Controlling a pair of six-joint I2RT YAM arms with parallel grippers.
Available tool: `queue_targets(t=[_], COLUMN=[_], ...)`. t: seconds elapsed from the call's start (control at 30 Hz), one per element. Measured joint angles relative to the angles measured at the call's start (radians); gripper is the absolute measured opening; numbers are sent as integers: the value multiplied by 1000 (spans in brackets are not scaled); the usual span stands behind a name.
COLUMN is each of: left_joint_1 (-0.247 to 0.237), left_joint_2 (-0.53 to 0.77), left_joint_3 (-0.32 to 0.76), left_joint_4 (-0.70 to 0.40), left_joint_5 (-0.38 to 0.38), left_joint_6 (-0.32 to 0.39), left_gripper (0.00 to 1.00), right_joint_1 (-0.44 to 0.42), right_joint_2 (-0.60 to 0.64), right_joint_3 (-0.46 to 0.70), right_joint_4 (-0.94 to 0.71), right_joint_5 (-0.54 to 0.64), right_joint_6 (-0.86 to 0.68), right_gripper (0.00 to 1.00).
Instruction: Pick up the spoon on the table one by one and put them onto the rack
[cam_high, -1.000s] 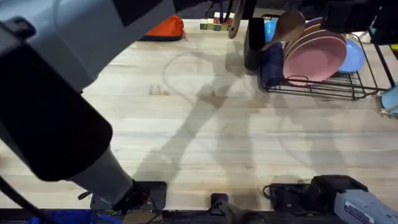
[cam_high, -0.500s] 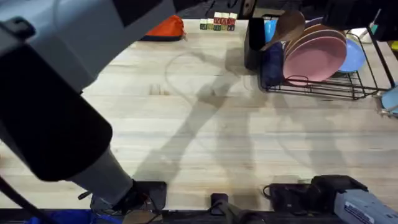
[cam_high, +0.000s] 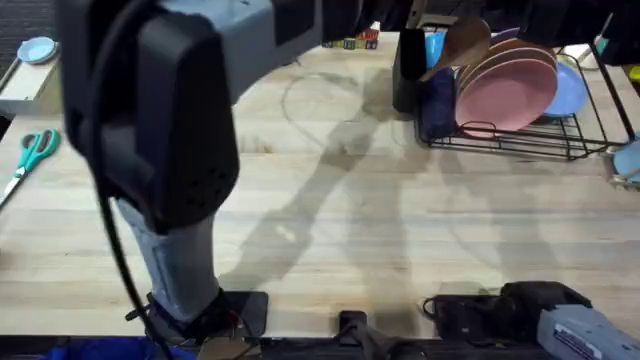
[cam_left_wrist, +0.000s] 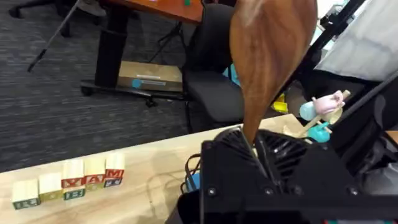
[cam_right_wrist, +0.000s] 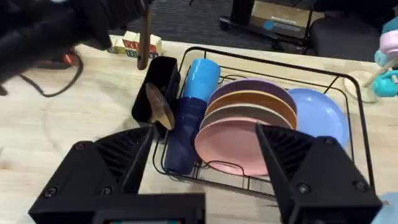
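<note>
Letters on the wooden blocks (cam_left_wrist: 71, 180) blur; left tool (cam_left_wrist: 258, 152) grips a spoon (cam_left_wrist: 268, 56), right tool (cam_right_wrist: 205, 155) gapes open.

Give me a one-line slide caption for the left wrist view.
Left gripper shut on a wooden spoon, bowl up, beside lettered blocks on the table.

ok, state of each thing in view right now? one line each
left gripper: shut on a wooden spoon, bowl end up
held spoon: upright in the fingers, off the table
second spoon: already standing in the utensil holder
right gripper: open, empty, over the rack
plates: standing on edge in the rack
scissors: closed, lying on the table
</note>
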Motion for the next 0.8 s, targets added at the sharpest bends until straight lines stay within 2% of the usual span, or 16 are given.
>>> queue_targets(t=[0.07,0.1,0.23,0.47,0.6,0.7,0.8], left_joint_1=[0,0,0,0,0,0,-1], left_joint_2=[20,57,83,116,128,128,128], left_joint_3=[0,0,0,0,0,0,0], left_joint_4=[26,77,117,116,65,-38,-56], left_joint_5=[1,5,8,8,9,8,9], left_joint_6=[0,0,0,0,0,0,0], left_gripper=[44,44,44,44,44,44,44], right_joint_1=[0,0,0,0,0,0,0], right_joint_2=[0,0,0,0,0,0,0], right_joint_3=[0,0,0,0,0,0,0], right_joint_4=[0,0,0,0,0,0,0], right_joint_5=[0,0,0,0,0,0,0], right_joint_6=[-1,-7,-11,-15,-15,-15,-15], right_gripper=[993,993,993,993,993,993,993])
